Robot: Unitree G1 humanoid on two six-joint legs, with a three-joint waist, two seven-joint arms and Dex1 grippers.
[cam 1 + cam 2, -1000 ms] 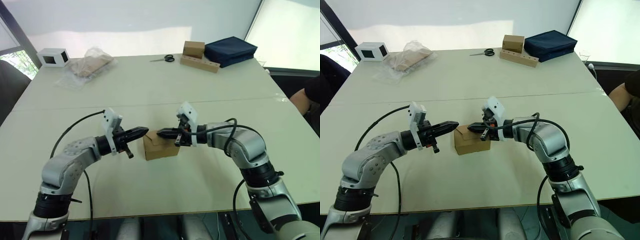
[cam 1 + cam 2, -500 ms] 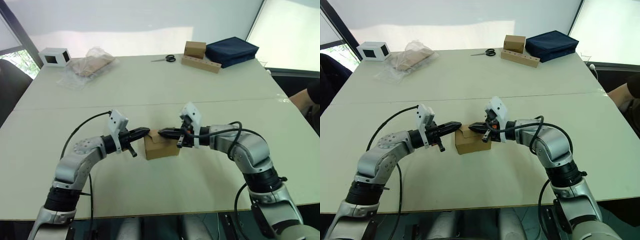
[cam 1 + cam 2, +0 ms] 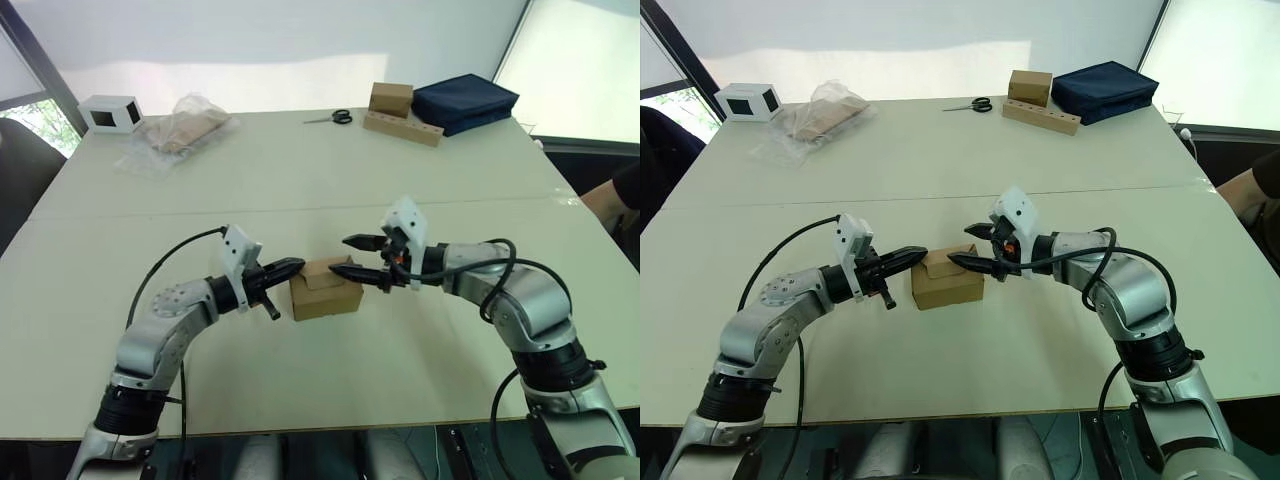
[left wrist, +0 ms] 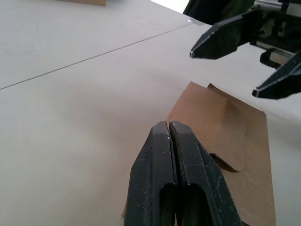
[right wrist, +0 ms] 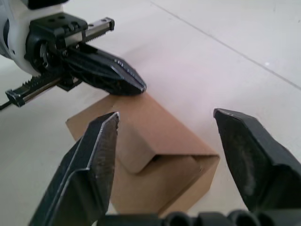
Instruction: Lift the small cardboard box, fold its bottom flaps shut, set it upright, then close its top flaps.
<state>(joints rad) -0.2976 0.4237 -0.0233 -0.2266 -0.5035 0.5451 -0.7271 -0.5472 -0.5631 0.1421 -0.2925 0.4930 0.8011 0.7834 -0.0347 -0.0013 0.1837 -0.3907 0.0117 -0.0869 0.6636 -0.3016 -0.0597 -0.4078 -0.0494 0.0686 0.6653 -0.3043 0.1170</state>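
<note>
I see the small cardboard box (image 3: pixel 325 290) sitting on the table (image 3: pixel 300 180) at frame centre, its top flaps (image 5: pixel 141 129) folded down. My left gripper (image 3: pixel 291 266), fingers pressed together, touches the box's upper left edge. My right gripper (image 3: pixel 350 256) hangs spread wide just right of it, gripping nothing.

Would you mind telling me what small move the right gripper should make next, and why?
Probably ease the open right gripper down onto the tuck tongue to press it in: the box sits upright, the tongue looks unseated, and the shut left gripper braces the far edge.
</note>
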